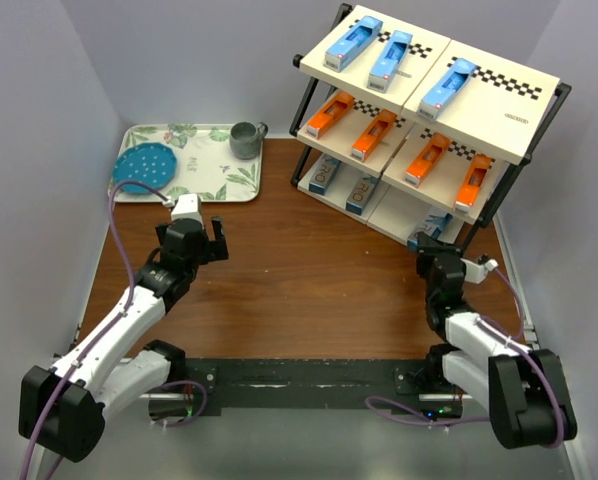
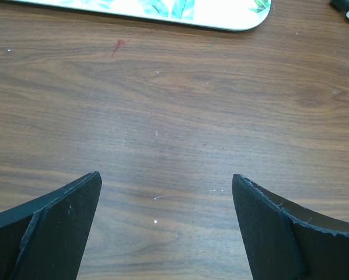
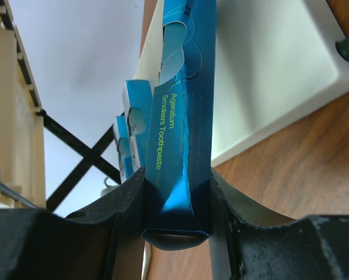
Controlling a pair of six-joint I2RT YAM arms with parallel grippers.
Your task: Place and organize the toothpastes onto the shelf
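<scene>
The shelf (image 1: 499, 110) stands at the back right. Three light blue toothpastes (image 1: 391, 58) lie on its top board, several orange ones (image 1: 428, 158) on the middle board, and two grey-and-teal ones (image 1: 322, 176) at the left of the bottom board. My right gripper (image 1: 431, 245) is shut on a blue toothpaste box (image 3: 183, 87) at the bottom tier's right end. In the right wrist view the box runs forward from the gripper (image 3: 177, 192) over the cream board (image 3: 268, 70), with two more boxes (image 3: 136, 116) beyond. My left gripper (image 1: 217, 238) is open over bare wood (image 2: 166, 181).
A leaf-patterned tray (image 1: 219, 180) sits at the back left with a blue plate (image 1: 146, 165) and a grey mug (image 1: 245, 140); its edge (image 2: 221, 17) shows ahead of the left gripper. Grey walls close in the table's left, back and right sides.
</scene>
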